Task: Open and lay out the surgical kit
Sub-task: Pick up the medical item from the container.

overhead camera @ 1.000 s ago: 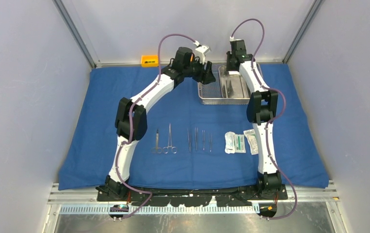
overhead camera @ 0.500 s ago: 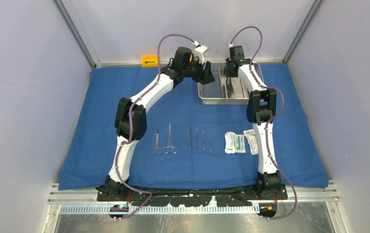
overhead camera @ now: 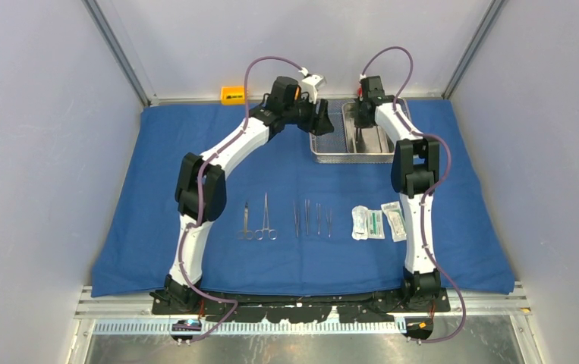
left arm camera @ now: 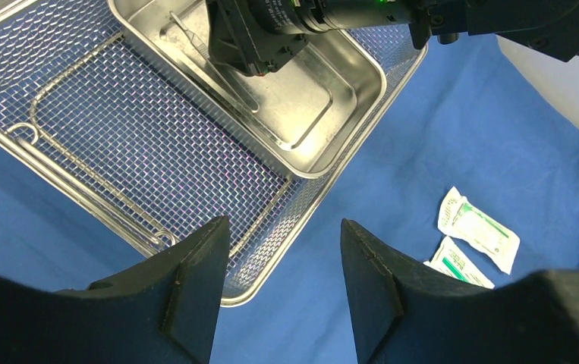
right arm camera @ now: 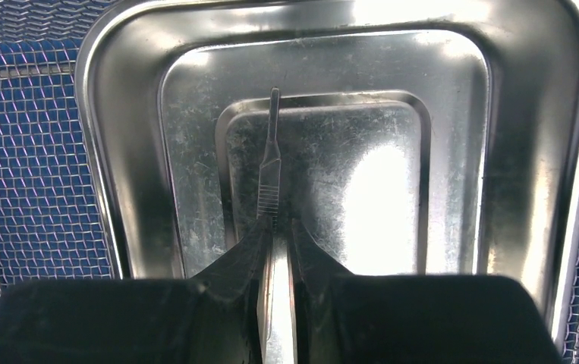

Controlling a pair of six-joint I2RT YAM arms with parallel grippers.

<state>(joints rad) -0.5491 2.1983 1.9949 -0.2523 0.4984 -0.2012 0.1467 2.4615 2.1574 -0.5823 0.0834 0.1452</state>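
Observation:
The blue cloth (overhead camera: 157, 189) lies spread flat. At its far edge stands the steel mesh tray (overhead camera: 324, 145) with the smaller steel pan (overhead camera: 376, 141) inside. In the right wrist view a thin steel handle (right arm camera: 269, 163) lies in the pan (right arm camera: 130, 152), and my right gripper (right arm camera: 275, 227) has its fingers nearly together on the handle's middle. My left gripper (left arm camera: 282, 235) hangs open over the near corner of the tray (left arm camera: 119, 129), holding nothing. Scissors (overhead camera: 258, 221), forceps (overhead camera: 313, 218) and white-green packets (overhead camera: 377, 222) lie in a row on the cloth.
A small orange block (overhead camera: 233, 95) sits beyond the cloth's far edge at the left. Grey walls close in the left, right and back. Two packets (left arm camera: 477, 231) show to the right in the left wrist view.
My right gripper has dropped further into the pan and narrowed its jaws around the steel handle. The left arm has shifted slightly; its jaws stay equally wide.

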